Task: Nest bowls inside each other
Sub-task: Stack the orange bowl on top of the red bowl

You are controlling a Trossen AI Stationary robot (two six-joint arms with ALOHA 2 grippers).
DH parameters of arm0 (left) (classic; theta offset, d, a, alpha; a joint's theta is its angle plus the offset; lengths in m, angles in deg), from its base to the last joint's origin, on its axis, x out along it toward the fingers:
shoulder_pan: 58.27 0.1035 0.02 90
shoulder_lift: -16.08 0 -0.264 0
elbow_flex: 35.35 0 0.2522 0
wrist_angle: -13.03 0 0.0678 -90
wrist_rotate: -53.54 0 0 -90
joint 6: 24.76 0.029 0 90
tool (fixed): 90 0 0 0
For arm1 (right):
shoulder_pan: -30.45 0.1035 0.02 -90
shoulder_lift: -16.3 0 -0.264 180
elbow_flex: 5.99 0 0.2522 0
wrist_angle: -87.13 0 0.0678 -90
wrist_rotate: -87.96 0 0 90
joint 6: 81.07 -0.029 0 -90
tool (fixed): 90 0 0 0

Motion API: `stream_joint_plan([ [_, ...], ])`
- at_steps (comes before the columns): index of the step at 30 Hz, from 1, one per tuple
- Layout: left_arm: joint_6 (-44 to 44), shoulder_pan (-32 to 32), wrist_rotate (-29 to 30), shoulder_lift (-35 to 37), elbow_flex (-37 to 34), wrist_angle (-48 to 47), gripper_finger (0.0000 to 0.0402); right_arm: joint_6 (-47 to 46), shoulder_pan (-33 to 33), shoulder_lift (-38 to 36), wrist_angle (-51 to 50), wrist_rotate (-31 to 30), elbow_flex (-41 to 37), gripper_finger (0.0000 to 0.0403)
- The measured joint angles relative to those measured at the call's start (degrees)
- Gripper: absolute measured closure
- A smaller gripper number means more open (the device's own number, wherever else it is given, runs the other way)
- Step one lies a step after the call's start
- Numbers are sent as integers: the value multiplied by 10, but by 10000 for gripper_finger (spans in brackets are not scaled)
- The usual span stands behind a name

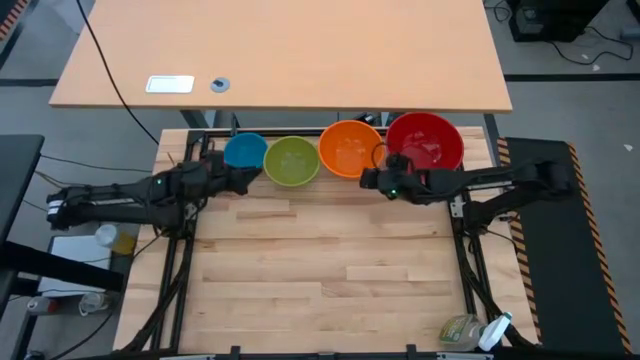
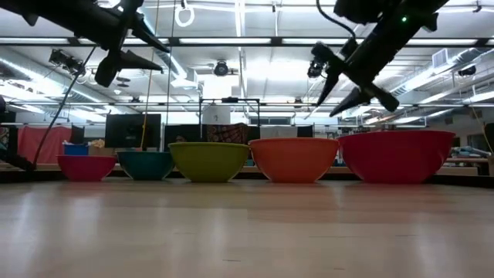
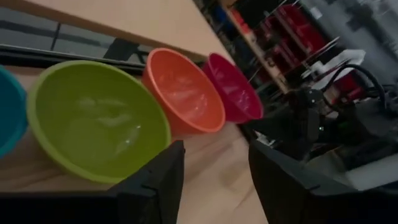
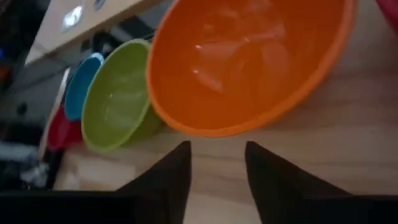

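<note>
Five bowls sit in a row at the far edge of the wooden table, each one apart from the next, none inside another. Nearest to us in the low view is bare table, and the bowls stand past that. From the robot's left to right they are the pink bowl, the blue bowl, the green bowl, the orange bowl and the red bowl. The pink one is the smallest and the red one is the biggest. In the high view the pink bowl is hidden under the left arm. The left gripper is up in the air just in front of the blue and green bowls. Its fingers are apart with a gap between them, and they hold nothing. The right gripper is up in the air just in front of the orange bowl, near where it meets the red one. Its fingers are apart too, and nothing is in them. Past the bowls is a long tan desk with a small white card and a little round grey thing on it.
</note>
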Motion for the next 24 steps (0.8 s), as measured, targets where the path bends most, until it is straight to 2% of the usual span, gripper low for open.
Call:
stream_joint_plan([
  [5, 51, 53, -60, 0, 25, -29, 219, -146, 1, 44, 12, -13, 0, 176],
  [10, 91, 99, -131, 0, 28, -39, 219, -230, 5, 81, 20, -43, 0, 162],
  [17, 150, 143, -144, 0, 28, -62, 219, -332, -17, 148, 54, -66, 0, 194],
  [24, 185, 148, -145, 1, 28, -58, 219, -390, -28, 202, 115, -84, 0, 266],
])
